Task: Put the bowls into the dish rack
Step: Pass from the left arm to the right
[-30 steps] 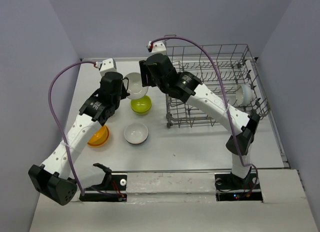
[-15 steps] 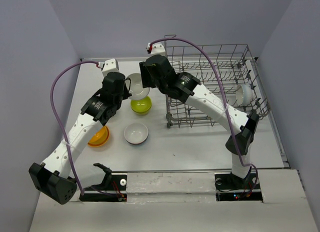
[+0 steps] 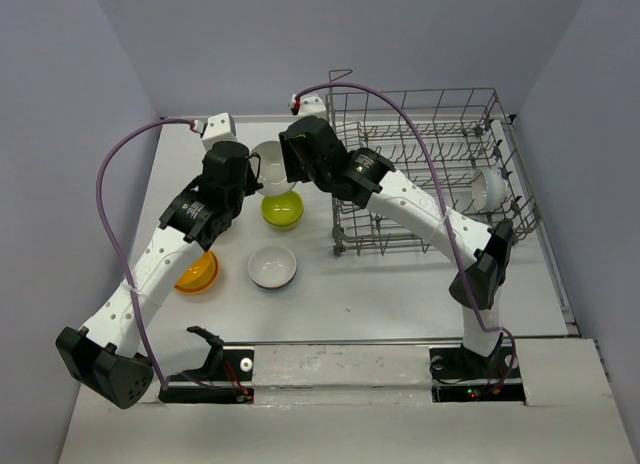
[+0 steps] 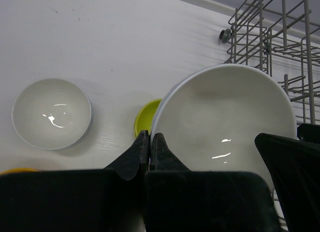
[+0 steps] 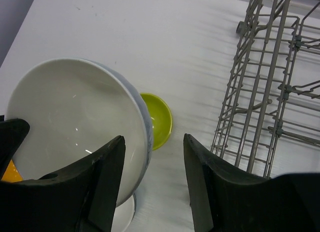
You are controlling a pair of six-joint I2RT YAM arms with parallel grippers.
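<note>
The left pincer [image 4: 150, 142] is pressed together on the thin left rim of a lifted white bowl [image 4: 225, 122]. This bowl hangs above the lime green bowl [image 3: 283, 211], just left of the dish rack [image 3: 412, 92]. The right pincer [image 5: 152, 157] is spread, its fingers straddling that bowl's right rim without clamping it. On the desk [image 3: 400, 284], a second white bowl [image 3: 272, 267] sits nearer than the lime one, with an orange bowl [image 3: 197, 274] to its left. At the rack's right end a third white bowl [image 3: 487, 187] stands on edge.

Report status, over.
Left gripper shut on rim of raised white bowl. Right gripper open, straddling same rim. Lime bowl on table beneath.
</note>
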